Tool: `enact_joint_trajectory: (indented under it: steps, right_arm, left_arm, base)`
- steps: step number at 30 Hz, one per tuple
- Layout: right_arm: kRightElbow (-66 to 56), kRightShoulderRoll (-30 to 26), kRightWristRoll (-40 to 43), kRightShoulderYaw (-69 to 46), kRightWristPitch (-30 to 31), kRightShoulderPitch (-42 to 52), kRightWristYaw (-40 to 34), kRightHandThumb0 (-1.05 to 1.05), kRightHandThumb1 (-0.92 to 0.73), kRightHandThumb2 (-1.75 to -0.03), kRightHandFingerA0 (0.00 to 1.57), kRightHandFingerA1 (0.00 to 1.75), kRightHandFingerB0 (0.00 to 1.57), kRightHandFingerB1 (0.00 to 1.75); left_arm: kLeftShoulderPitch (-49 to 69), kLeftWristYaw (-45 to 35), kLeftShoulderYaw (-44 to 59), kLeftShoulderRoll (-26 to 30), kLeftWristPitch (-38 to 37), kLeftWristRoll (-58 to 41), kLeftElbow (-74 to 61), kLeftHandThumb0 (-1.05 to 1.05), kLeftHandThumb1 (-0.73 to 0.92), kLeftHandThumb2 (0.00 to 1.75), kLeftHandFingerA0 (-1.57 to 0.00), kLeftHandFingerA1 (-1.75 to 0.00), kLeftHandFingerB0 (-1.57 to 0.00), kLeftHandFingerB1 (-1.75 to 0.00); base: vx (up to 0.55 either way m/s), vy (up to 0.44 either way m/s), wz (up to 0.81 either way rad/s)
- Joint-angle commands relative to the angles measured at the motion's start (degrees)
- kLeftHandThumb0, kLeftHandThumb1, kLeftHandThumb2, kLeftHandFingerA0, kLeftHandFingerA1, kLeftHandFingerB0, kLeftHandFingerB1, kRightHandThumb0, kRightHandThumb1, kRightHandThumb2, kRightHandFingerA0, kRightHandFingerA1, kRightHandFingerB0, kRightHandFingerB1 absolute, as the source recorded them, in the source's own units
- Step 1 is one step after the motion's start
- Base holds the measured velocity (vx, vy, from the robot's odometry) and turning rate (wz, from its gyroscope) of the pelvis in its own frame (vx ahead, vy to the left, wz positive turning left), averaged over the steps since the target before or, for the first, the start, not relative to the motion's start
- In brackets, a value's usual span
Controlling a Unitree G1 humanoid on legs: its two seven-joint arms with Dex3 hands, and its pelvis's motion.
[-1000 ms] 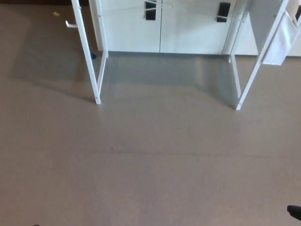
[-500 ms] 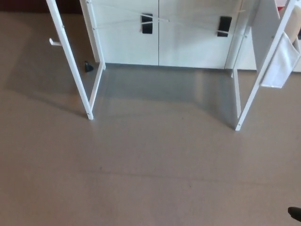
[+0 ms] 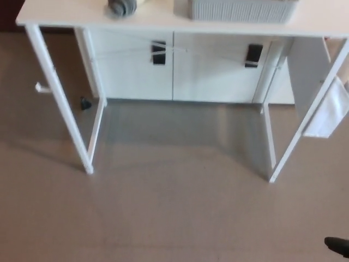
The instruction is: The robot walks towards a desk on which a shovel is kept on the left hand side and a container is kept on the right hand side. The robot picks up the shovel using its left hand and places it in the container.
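Note:
A white desk stands ahead, its top just inside the upper edge of the head view. On its left part lies a grey rounded piece, probably the shovel, cut off by the frame's top. On the right part stands a pale ribbed container, only its lower wall showing. A small black tip shows at the bottom right corner; it could be part of my right hand, too little to tell. My left hand is out of view.
White desk legs stand on a brown floor. White cabinet doors with black handles are behind the desk. A white cloth hangs at the right. A small dark object lies on the floor by the left legs.
The whole picture has shifted down as the camera tilted up or came nearer; the desk top with the grey piece and the container has come into view.

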Motion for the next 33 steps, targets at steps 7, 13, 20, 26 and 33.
enact_joint_trajectory:
  steps: [7, 13, 20, 26, 33]
  right_arm:
    - [-0.4, -1.2, -2.0, 0.6, -1.6, 1.0, -1.0, -0.21, -0.48, -0.54, 0.68, 0.55, 0.51, 0.45]
    - [2.0, -1.1, -1.6, 0.6, -3.0, 0.1, -0.8, -0.23, -0.47, -0.53, 0.69, 0.57, 0.52, 0.46]
    - [2.4, -1.3, -1.9, 1.0, -3.2, 0.1, -1.2, -0.23, -0.46, -0.54, 0.69, 0.57, 0.53, 0.46]
    - [4.3, -1.7, -3.1, 1.6, -4.1, -0.7, -2.0, -0.24, -0.46, -0.53, 0.68, 0.56, 0.52, 0.46]
    - [4.2, -1.9, -3.8, 2.3, -4.8, 0.0, -1.7, -0.25, -0.48, -0.54, 0.67, 0.56, 0.52, 0.47]
  left_arm:
    - [1.2, -0.6, 0.2, 0.4, -1.2, -0.7, -0.7, -0.22, 0.54, 0.56, -0.4, -0.4, -0.34, -0.32]
    - [1.6, -1.5, 0.4, 0.4, -1.7, -0.9, -0.3, -0.23, 0.54, 0.56, -0.39, -0.38, -0.33, -0.31]
    - [2.8, -0.9, -0.7, 0.0, -2.2, 0.1, -1.4, -0.28, 0.49, 0.62, -0.36, -0.42, -0.34, -0.37]
    - [3.5, -1.1, -1.5, 0.2, -3.3, 0.7, -1.5, -0.29, 0.5, 0.63, -0.34, -0.43, -0.32, -0.37]
    - [4.7, -1.3, -1.3, -0.1, -3.0, -0.3, -2.0, -0.28, 0.5, 0.62, -0.34, -0.44, -0.33, -0.37]
  base:
    - [0.37, -0.121, 0.25]
    - [0.55, -0.173, 0.36]
    - [0.3, -0.02, -0.13]
    - [0.34, 0.23, -0.16]
    - [0.19, 0.111, 0.05]
